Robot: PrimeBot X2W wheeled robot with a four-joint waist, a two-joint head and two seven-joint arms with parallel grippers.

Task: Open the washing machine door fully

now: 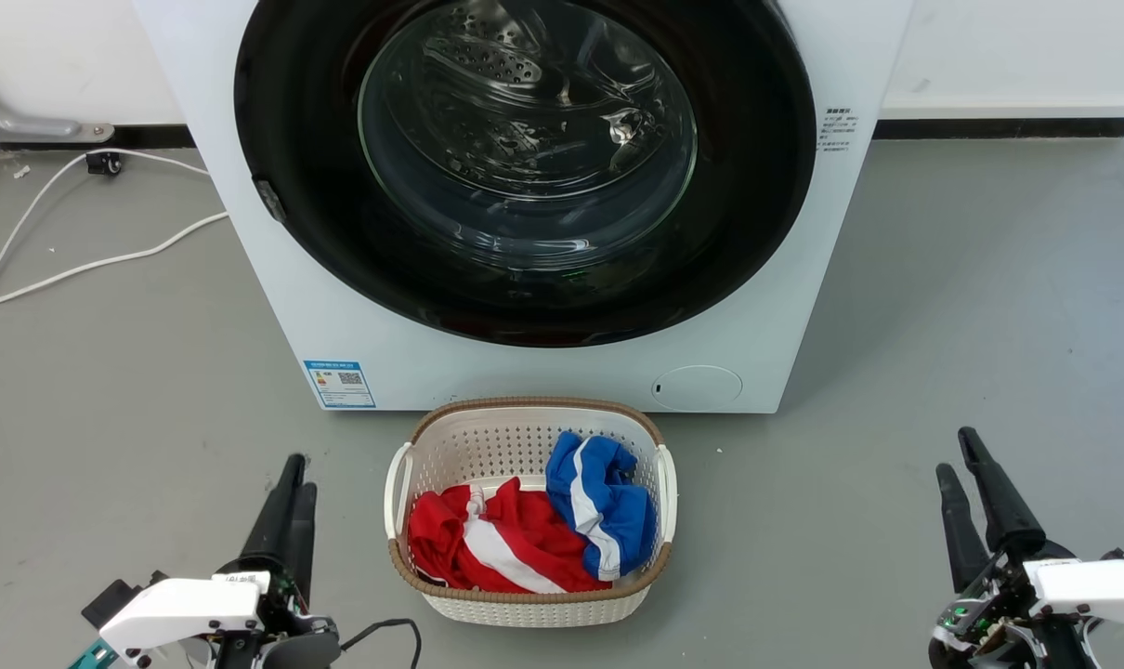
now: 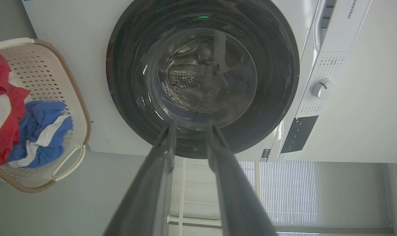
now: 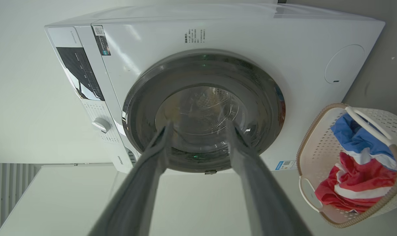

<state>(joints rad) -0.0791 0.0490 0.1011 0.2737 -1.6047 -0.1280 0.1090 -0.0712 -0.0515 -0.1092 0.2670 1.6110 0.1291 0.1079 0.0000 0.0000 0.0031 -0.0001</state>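
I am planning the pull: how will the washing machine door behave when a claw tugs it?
The washing machine door looks glossy, so a grip may slip; the small grey tab on its rim seems a surer hold. It looks rigid, probably moving as one piece. Its glass bowl may be fragile.

Left pincer (image 1: pixel 300 474), right pincer (image 1: pixel 954 452): 2 dark tapered fingers (image 1: pixel 1000 502), white housings (image 1: pixel 176 604).

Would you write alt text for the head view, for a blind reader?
The washing machine door is shut on the white washing machine. A laundry basket of red and blue clothes sits before it, between the left tool and right tool.
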